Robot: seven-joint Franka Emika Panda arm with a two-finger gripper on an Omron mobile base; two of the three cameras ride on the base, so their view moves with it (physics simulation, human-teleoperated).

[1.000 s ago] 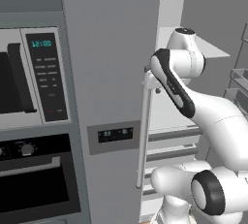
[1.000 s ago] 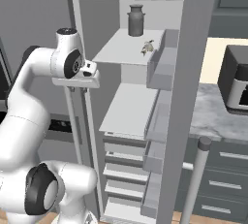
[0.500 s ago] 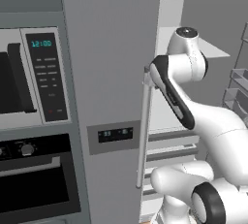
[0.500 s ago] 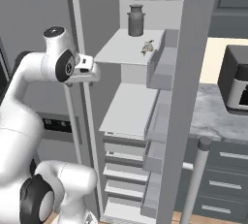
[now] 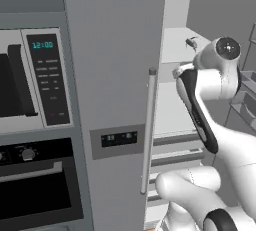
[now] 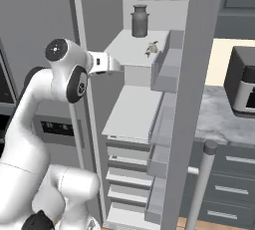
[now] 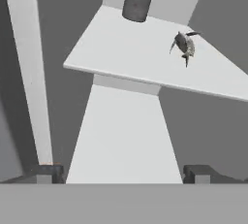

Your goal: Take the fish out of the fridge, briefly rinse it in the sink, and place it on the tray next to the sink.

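The fridge [image 5: 115, 75] stands open, its white shelves [image 6: 130, 112] bare to view. The fish [image 7: 184, 46], small and silvery-grey, lies on the upper shelf [image 7: 126, 53] towards its right side; I also see the fish [image 6: 152, 48] in the right base view, and the fish [image 5: 191, 41] past the door's edge in the left base view. My gripper [image 6: 119, 67] is open with nothing between its fingertips [image 7: 48, 172]. It hangs at the shelf's front left edge, a little below and short of the fish. Sink and tray are out of view.
A grey metal canister [image 6: 140, 21] stands at the back of the upper shelf, left of the fish. The right fridge door [image 6: 199, 89] with its bins flanks the shelves. A microwave [image 5: 30, 80] and oven [image 5: 35, 185] sit left of the fridge. A dark appliance [image 6: 241, 87] rests on the marble counter [image 6: 224, 119].
The arm has lifted and swung into the fridge opening, carrying the open gripper from beside the door handle up to the upper shelf's front edge. The fish has stayed put.
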